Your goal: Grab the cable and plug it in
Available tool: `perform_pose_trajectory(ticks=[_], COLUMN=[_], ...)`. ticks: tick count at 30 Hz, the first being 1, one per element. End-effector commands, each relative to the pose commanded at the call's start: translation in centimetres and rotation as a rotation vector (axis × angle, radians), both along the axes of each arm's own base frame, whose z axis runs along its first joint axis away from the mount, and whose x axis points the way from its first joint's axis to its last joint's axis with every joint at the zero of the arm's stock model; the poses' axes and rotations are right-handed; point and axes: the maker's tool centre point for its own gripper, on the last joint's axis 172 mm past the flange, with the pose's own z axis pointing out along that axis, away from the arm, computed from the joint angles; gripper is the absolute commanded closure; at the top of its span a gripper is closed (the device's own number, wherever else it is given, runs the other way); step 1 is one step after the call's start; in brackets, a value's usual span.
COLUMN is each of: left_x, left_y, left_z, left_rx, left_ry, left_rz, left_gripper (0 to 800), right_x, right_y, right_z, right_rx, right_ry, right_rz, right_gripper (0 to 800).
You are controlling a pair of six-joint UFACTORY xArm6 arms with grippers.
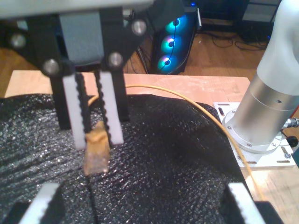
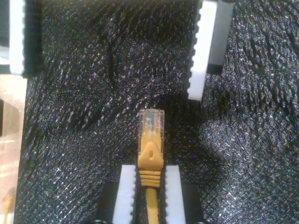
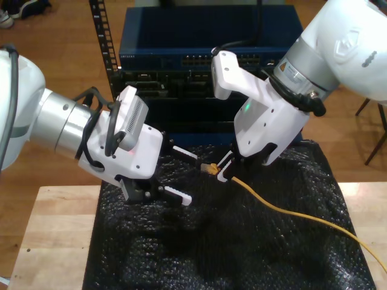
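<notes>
The cable (image 2: 150,186) is grabbed: our second claw (image 2: 150,169) is clamped on its orange boot, and the clear plug (image 2: 152,122) juts out ahead of it. Facing it, our first claw (image 3: 181,173) is spread wide and empty. We judge that plugging into the rack (image 3: 205,60) beyond is what remains.

The cable (image 3: 290,212) is showing yellow-orange, its plug (image 2: 152,122) glinting clear, against a black mat (image 3: 230,241) patterned with glittering diamond texture. Beneath that mat, the surface (image 3: 54,229) is showing pale wood. White pads with black toothed ridges are lining my second pincer (image 2: 150,186).
</notes>
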Motion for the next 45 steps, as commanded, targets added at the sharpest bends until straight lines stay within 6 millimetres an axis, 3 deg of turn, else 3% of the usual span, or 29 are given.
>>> perform_pose_trajectory(ticks=[16, 32, 45], left_x=[0.7, 1.1, 1.2], left_y=[-0.2, -0.5, -0.7], left_z=[0.3, 0.2, 0.4], left_rx=[-0.015, -0.022, -0.042], left_ry=[-0.006, 0.001, 0.007], left_rz=[0.018, 0.028, 0.039], left_gripper=[91, 243, 295], right_x=[-0.4, -0.5, -0.6], right_y=[0.3, 1.1, 1.1], right_z=[0.0, 0.5, 0.5], right_rx=[0.0, 0.033, 0.033], right_ry=[0.007, 0.018, 0.017], right_rz=[0.013, 0.004, 0.007], right_gripper=[796, 796, 796])
